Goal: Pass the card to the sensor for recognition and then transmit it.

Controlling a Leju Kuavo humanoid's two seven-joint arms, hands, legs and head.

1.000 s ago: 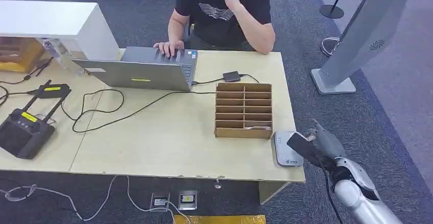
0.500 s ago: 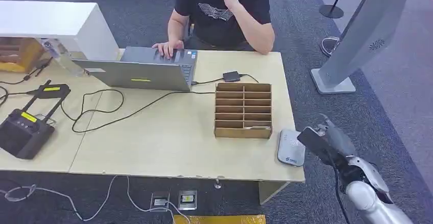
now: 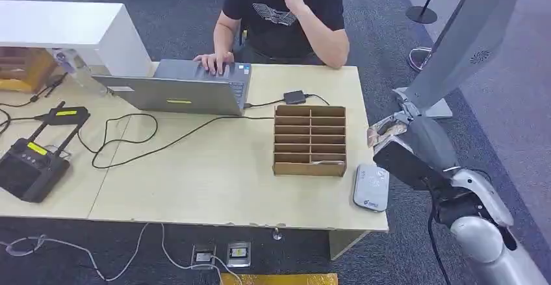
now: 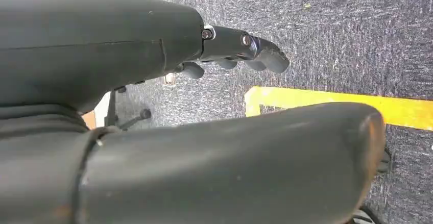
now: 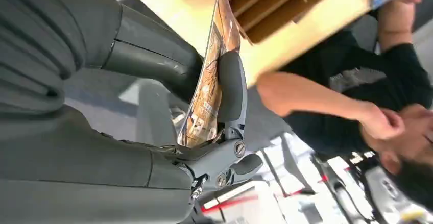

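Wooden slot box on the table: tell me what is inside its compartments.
The wooden slot box looks mostly empty; one pale flat item lies in the nearest right slot. The dividers hide the slot floors, so thinner things cannot be ruled out.

The dark grey left hand point(image 4: 153, 106) hangs empty, fingers point(image 4: 265, 58) slightly curled, above speckled dark carpet point(image 4: 357, 35) crossed by a yellow floor stripe point(image 4: 316, 99).

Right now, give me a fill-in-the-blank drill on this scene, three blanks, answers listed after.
1. The right hand holds a ____ above the floor, beyond the table's edge.
2. The grey sensor lies on the table beside the wooden ____ with its many slots.
3. The person behind the table rests one hand on the ____.

Missing words: card; organizer; laptop
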